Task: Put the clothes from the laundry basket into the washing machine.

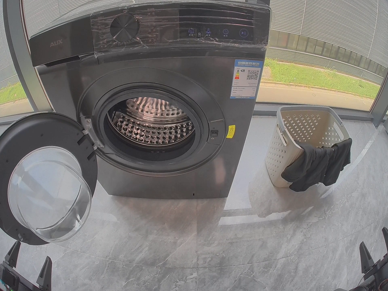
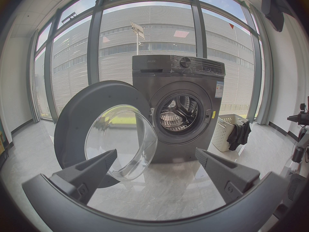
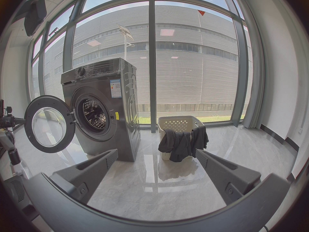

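The dark garment (image 1: 317, 166) draped over the rim of the laundry basket (image 1: 307, 108) looks light and limp, best pinched at its bunched fold there; left fingers (image 2: 93, 168) and right fingers (image 3: 225, 174) gape empty.

Drum mouth (image 1: 151, 124) of the washing machine (image 1: 161, 61) stood open toward me.
Its door (image 1: 44, 178) hung swung out left; the laundry basket (image 1: 283, 150) stood right, clothes (image 1: 317, 164) draped over its rim.
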